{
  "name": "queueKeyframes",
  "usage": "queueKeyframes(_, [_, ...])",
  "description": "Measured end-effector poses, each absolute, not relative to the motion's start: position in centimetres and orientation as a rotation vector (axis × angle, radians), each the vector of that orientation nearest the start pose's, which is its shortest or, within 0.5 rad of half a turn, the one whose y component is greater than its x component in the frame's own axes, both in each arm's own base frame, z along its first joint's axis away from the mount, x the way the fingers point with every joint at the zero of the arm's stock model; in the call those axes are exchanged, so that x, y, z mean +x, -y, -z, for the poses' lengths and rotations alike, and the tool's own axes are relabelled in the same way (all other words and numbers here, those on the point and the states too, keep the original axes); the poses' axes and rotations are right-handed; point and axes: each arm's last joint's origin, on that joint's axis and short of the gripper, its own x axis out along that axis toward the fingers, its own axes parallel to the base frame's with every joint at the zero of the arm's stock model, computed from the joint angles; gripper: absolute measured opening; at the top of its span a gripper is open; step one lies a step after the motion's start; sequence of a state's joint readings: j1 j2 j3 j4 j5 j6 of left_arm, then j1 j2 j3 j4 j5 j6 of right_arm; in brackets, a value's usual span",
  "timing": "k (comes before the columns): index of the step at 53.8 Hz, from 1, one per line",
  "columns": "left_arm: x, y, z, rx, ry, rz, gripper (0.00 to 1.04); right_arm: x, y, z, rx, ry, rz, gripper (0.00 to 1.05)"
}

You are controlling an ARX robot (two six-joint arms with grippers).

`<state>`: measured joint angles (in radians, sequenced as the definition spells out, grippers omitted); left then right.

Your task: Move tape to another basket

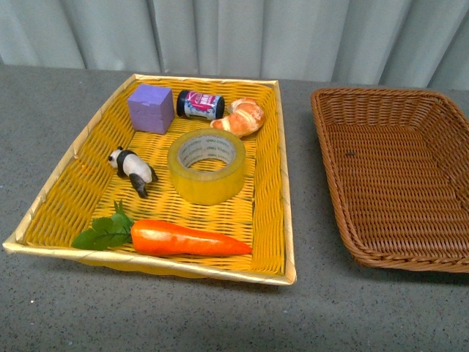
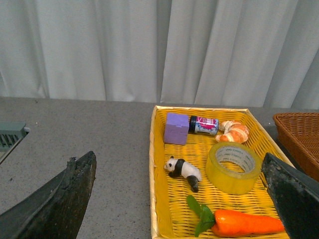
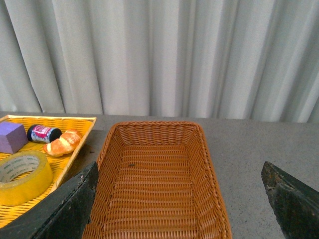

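The tape (image 1: 207, 165), a wide yellowish roll with a white printed core, lies flat in the middle of the bright yellow woven tray (image 1: 66, 192). It also shows in the left wrist view (image 2: 233, 167) and the right wrist view (image 3: 22, 177). The brown wicker basket (image 1: 333, 158) stands empty to the tray's right, also in the right wrist view (image 3: 154, 189). My left gripper (image 2: 182, 201) is open, well back from the tray. My right gripper (image 3: 182, 201) is open, back from the basket. Neither gripper shows in the front view.
In the tray lie a purple block (image 1: 151, 108), a small dark can (image 1: 199, 104), a croissant (image 1: 240, 116), a panda figure (image 1: 133, 169) and a toy carrot (image 1: 187, 238). Grey curtains hang behind the grey table (image 1: 308, 315).
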<state>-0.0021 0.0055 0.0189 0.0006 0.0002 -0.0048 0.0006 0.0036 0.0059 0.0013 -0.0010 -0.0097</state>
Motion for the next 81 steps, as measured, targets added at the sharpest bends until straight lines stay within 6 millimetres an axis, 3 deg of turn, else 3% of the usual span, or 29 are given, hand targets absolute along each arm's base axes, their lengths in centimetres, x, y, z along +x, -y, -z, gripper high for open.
queueKeyframes(33, [9.7, 0.0, -17.0, -0.005, 0.013, -0.003, 0.98, 9.8, 0.0, -16.5, -0.010, 0.004, -0.002, 0.96])
queueKeyframes(39, [10.6, -0.1, -16.8, -0.127, -0.138, -0.146, 0.98, 9.8, 0.0, -16.5, -0.010, 0.004, 0.000, 0.96])
queueKeyframes(47, [13.7, -0.2, -18.4, -0.231, -0.161, -0.127, 0.98, 9.8, 0.0, -16.5, -0.010, 0.003, -0.002, 0.96])
queueKeyframes(54, [18.6, 0.1, -19.6, -0.243, -0.212, -0.085, 0.98, 9.8, 0.0, -16.5, -0.010, 0.003, -0.002, 0.96])
queueKeyframes(67, [26.1, 3.0, -17.0, -0.190, -0.373, -0.050, 0.98, 9.8, 0.0, -16.5, -0.010, 0.003, -0.002, 0.96])
queueKeyframes(81, [30.8, 5.7, -14.0, -0.165, -0.552, -0.014, 0.98, 9.8, 0.0, -16.5, -0.010, 0.003, -0.002, 0.96])
